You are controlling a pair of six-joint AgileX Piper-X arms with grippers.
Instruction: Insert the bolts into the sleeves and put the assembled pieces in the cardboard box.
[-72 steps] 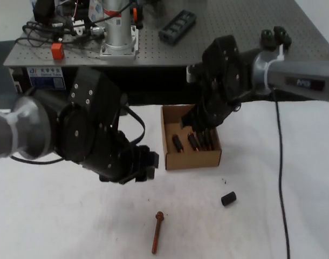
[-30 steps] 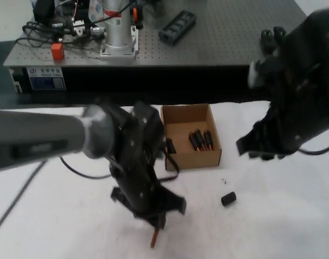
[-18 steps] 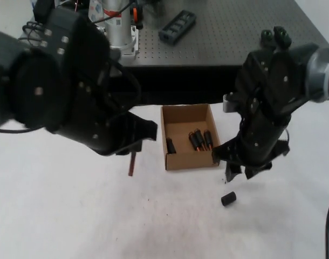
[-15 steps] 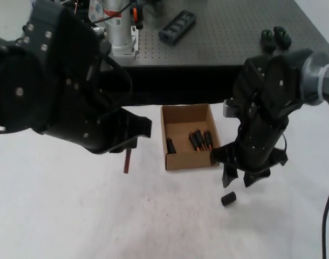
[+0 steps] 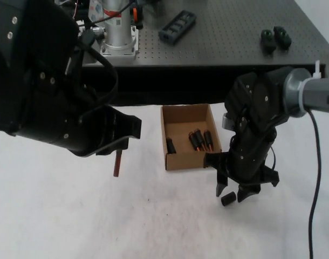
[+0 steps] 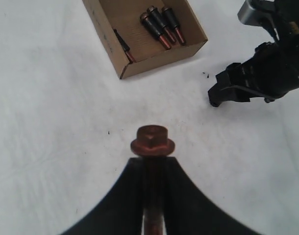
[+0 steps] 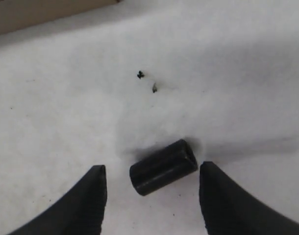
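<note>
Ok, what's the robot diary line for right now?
left gripper: shut on bolt | right gripper: open over sleeve | cardboard box: assembled pieces inside

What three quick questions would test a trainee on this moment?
1. Which gripper is shut on the bolt?
2. True or false: the cardboard box already holds assembled pieces.
3. The loose sleeve lies: A in the cardboard box; B on the white cloth below the open right gripper; C threaded on the bolt.
Key: 1 the left gripper; 2 true; 3 B.
</note>
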